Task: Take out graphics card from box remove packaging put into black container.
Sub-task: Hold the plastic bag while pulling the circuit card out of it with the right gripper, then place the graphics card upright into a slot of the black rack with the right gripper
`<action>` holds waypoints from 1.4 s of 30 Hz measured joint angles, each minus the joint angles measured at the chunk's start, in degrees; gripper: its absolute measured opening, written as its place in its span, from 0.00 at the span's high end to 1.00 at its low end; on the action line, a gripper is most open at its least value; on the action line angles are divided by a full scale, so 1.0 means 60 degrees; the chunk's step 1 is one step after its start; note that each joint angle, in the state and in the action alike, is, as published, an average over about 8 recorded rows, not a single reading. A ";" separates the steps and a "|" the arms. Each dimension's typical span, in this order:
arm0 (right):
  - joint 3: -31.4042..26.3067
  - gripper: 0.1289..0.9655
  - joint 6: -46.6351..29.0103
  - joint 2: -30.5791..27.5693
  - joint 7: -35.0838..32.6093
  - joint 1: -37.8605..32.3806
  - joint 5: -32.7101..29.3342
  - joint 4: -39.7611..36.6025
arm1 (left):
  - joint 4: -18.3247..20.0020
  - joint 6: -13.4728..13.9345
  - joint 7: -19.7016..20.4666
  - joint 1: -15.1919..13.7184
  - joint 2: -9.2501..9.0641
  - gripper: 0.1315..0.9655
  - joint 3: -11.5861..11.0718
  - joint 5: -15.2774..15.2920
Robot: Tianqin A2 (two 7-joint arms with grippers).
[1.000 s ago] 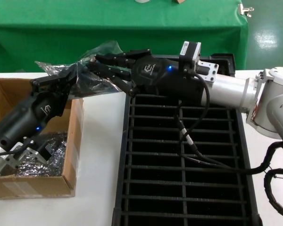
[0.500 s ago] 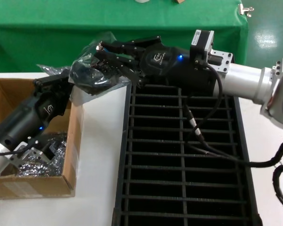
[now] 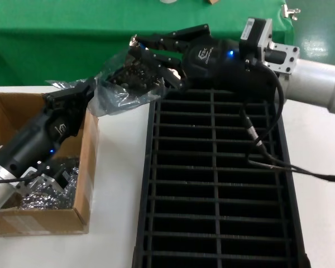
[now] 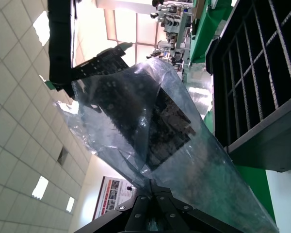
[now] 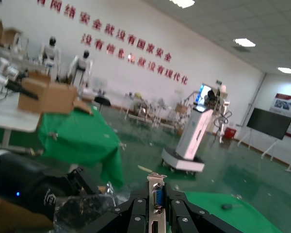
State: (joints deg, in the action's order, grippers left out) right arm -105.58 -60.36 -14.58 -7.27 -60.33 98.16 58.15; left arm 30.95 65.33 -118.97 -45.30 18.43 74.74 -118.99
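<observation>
- The right end effector (image 3: 151, 53), on an arm reaching in level from the right, is clenched on the graphics card (image 3: 138, 75) above the far left corner of the black container (image 3: 218, 184).
- The left end effector (image 3: 81, 95), angled up from over the box (image 3: 84, 167), pinches the packaging (image 3: 120, 97), which still sleeves the card.

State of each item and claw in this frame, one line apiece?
graphics card: partly drawn out of its bag, bracket end in the right claw.
packaging: stretched between both claws, in the air.
box: open, bagged bundles inside.
black container: slots empty.
left claw: shut on packaging.
right claw: shut on graphics card.
</observation>
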 joint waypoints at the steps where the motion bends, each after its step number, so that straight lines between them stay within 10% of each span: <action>1: -0.0102 0.93 0.0118 -0.0107 0.0255 0.0032 -0.0134 0.0303 | -0.0087 0.0023 -0.0070 -0.0042 0.0007 0.99 0.0004 0.0004; 13: -0.1116 0.93 0.0998 -0.1409 0.3583 -0.0012 -0.2184 0.3105 | -0.2364 0.0509 -0.1407 -0.1201 0.0288 0.99 -0.0096 -0.0086; 21: -0.1756 0.93 0.0483 -0.1769 0.5272 -0.0660 -0.3238 0.3081 | -0.3106 0.0400 -0.1139 -0.1558 0.0470 0.99 -0.0373 -0.0357; 42: -0.3067 0.93 -0.0773 -0.0815 0.5173 -0.2180 -0.3873 -0.0214 | 0.0287 -0.0184 0.3334 0.0284 0.0804 0.99 -0.0808 -0.0882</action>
State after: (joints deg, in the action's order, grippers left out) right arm -123.98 -65.00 -19.47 23.76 -73.41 74.92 56.87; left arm 32.67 64.22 -98.97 -43.60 23.25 69.89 -124.28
